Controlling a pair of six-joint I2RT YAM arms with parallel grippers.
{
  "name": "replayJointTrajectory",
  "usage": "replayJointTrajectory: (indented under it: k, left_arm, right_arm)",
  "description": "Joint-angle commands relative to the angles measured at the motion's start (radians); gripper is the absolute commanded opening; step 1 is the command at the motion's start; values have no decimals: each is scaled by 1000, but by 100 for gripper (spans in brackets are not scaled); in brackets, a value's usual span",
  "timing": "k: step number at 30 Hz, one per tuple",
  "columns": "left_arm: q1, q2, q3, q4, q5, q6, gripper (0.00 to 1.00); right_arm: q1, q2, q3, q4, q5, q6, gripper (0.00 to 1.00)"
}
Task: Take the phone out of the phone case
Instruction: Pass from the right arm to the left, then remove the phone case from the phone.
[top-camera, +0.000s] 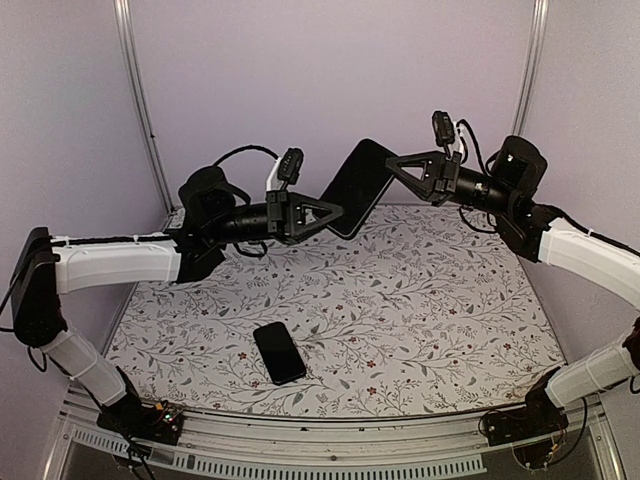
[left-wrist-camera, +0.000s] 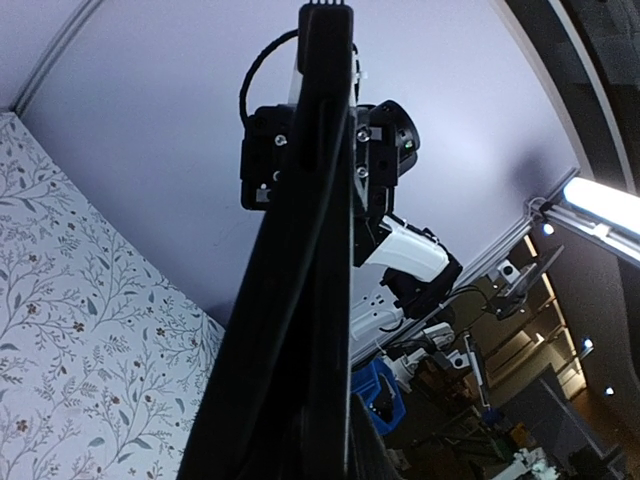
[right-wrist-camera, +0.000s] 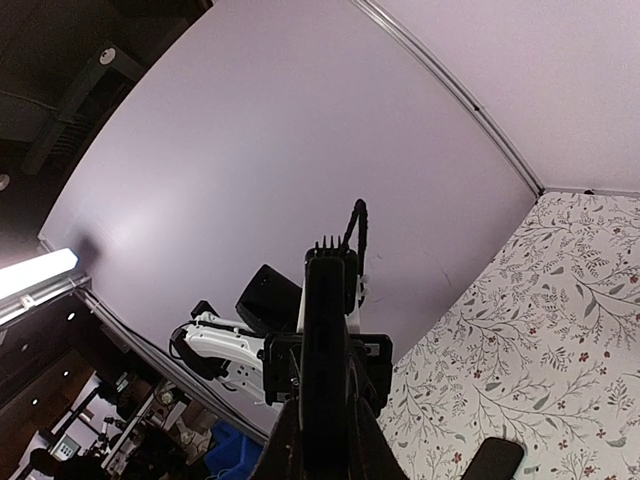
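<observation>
A black phone case (top-camera: 357, 187) hangs tilted in the air over the far side of the table, held at both ends. My left gripper (top-camera: 335, 212) is shut on its lower left end and my right gripper (top-camera: 392, 163) is shut on its upper right end. Both wrist views show the case edge-on (left-wrist-camera: 310, 300) (right-wrist-camera: 328, 340), running from my own fingers to the opposite gripper (left-wrist-camera: 325, 150) (right-wrist-camera: 330, 365). A black phone (top-camera: 279, 352) lies flat on the table near the front, apart from both grippers. Its corner also shows in the right wrist view (right-wrist-camera: 492, 460).
A floral-patterned mat (top-camera: 430, 300) covers the table. Lilac walls (top-camera: 330, 70) with metal corner posts (top-camera: 140, 100) close in the back and sides. The arm bases stand at the near corners.
</observation>
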Motion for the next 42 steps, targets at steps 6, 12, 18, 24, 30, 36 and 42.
replayJointTrajectory:
  k: [6,12,18,24,30,36,42]
  left_arm:
    - [-14,24,46,6,-86,-27,0]
    - [21,44,-10,-19,-204,-186,0]
    - [48,93,-52,88,-285,-391,0]
    - [58,141,-33,84,-378,-537,0]
    - [60,191,-7,97,-420,-637,0]
    - [44,165,-65,115,-575,-726,0]
    - [42,174,-63,179,-602,-760,0]
  right_arm:
    - [39,-15,5,-153,59,-136,68]
    - [26,-56,-30,-280,197,-362,99]
    - [26,-74,-223,-96,224,-374,99]
    - [37,-40,-337,84,182,-267,94]
    - [56,72,-351,203,189,-147,84]
    - [98,201,-293,262,248,-16,74]
    - [140,306,-210,280,270,35,71]
